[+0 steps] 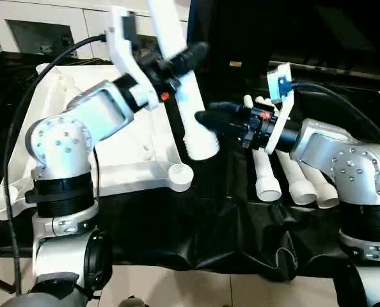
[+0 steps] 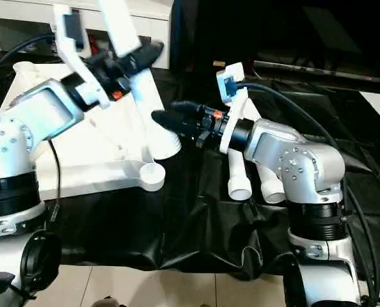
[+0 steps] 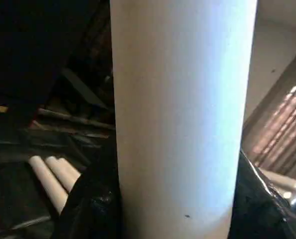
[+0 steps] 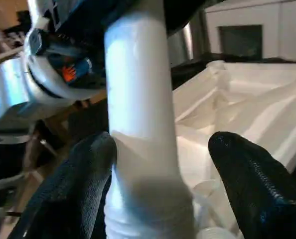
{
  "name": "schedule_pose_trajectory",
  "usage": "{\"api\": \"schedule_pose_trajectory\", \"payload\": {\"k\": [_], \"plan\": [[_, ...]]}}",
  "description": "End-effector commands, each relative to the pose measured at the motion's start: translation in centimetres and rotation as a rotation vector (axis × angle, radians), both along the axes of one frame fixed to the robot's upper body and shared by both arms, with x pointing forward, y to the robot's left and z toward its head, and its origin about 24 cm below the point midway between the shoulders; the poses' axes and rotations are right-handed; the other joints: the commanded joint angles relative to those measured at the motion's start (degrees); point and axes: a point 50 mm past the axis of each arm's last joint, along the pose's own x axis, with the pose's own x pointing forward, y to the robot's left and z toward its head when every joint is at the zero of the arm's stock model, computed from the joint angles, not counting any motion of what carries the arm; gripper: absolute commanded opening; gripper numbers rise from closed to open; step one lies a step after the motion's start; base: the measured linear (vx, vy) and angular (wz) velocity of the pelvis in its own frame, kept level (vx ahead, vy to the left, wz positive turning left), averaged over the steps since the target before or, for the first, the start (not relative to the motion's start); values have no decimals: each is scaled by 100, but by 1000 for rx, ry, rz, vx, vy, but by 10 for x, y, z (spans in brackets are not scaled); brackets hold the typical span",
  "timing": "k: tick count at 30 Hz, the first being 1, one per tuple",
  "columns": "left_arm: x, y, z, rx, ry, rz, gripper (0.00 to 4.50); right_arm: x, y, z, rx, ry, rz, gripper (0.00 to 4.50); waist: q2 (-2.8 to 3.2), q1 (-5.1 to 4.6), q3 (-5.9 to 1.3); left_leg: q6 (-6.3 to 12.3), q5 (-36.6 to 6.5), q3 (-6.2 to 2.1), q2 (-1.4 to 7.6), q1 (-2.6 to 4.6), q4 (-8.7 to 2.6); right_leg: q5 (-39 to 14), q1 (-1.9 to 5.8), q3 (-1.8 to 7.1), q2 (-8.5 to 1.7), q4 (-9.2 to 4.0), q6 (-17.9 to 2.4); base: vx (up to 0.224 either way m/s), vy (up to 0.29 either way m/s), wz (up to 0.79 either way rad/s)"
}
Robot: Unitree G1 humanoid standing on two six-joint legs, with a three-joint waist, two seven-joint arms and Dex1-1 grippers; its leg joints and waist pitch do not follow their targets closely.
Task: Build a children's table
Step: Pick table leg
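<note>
A: Start with the biggest piece. Where is the table top [image 1: 132, 144]?

B: It lies ribbed underside up on the black cloth [image 1: 196, 236], in front of the left arm. A round corner socket [image 1: 179, 174] sits at its near corner. I judge it light, stiff plastic, broad and awkward; best left lying where it is.

A: And the leg being worked?

B: The left gripper [image 1: 171, 64] is clamped around a white leg [image 1: 191, 112] partway up the tube, holding it tilted, threaded end down, just above and beside that socket. The tube looks smooth and probably slippery, hollow and light, rigid enough to steer from mid-shaft.

A: The right gripper?

B: The right gripper [image 2: 171, 119] stands partly open, its fingers [image 4: 247, 179] on either side of the leg's lower end, just above the threads. One finger seems to brush the tube, the other is clear of it. Gripping low there would give better control for seating it, in my view.

A: What else is around?

B: Three spare legs [image 1: 286, 176] lie side by side on the cloth under the right arm. A white cabinet [image 1: 43, 25] stands behind. The left arm's cable [image 1: 23, 109] drapes across the top, and the two grippers crowd each other near the socket.
</note>
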Motion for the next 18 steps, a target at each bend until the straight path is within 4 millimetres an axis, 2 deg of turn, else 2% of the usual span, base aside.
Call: {"api": "schedule_pose_trajectory", "payload": {"k": [1, 8, 9, 10, 13, 14, 15, 17, 18], "plan": [[-5, -8, 8, -17, -34, -81, 191, -1, -2, 4, 13, 8, 13, 348, 78, 17, -431, -73, -62, -20, 207, -20, -388, -334, 424, 306, -433, -393, -966, 0, 0, 0], [-11, -11, 5, 1, -54, -140, 191, -6, -1, -1, -11, 27, 41, 348, 84, 23, -422, -100, -109, -18, 216, -20, -400, -466, 422, 307, -442, -405, -927, 0, 0, 0], [-11, -11, 5, 3, -55, -140, 191, -6, -1, -1, -14, 28, 41, 321, 81, 20, -421, -105, -111, -18, 214, -21, -400, -477, 423, 308, -441, -408, -915, 0, 0, 0], [-12, -12, 5, 10, -63, -144, 191, -5, -1, -3, -29, 32, 35, 314, 59, 18, -421, -109, -116, -14, 213, -20, -401, -509, 423, 309, -438, -413, -890, 0, 0, 0], [-15, -15, 6, 20, -88, -173, 191, -5, 2, -9, -62, 48, 34, 295, 70, 22, -416, -124, -106, -20, 215, -22, -406, -602, 416, 308, -443, -416, -834, 0, 0, 0], [-16, -15, 6, 26, -95, -180, 191, -5, 3, -11, -66, 53, 34, 295, 40, 14, -417, -125, -96, -15, 220, -22, -407, -595, 412, 309, -442, -420, -828, 0, 0, 0], [-18, -17, 5, 43, -104, -194, 191, -5, 5, -13, -76, 62, 35, 271, 43, 20, -417, -132, -86, -19, 222, -26, -409, -608, 419, 308, -450, -408, -832, 0, 0, 0], [-19, -18, 5, 45, -105, -196, 191, -5, 5, -13, -78, 64, 37, 258, 51, 16, -415, -133, -91, -15, 217, -27, -405, -622, 413, 310, -445, -412, -815, 0, 0, 0], [-19, -18, 5, 47, -106, -196, 191, -5, 6, -13, -81, 63, 39, 258, 36, 14, -415, -135, -84, -15, 219, -28, -407, -617, 414, 312, -445, -414, -803, 0, 0, 0]]}}
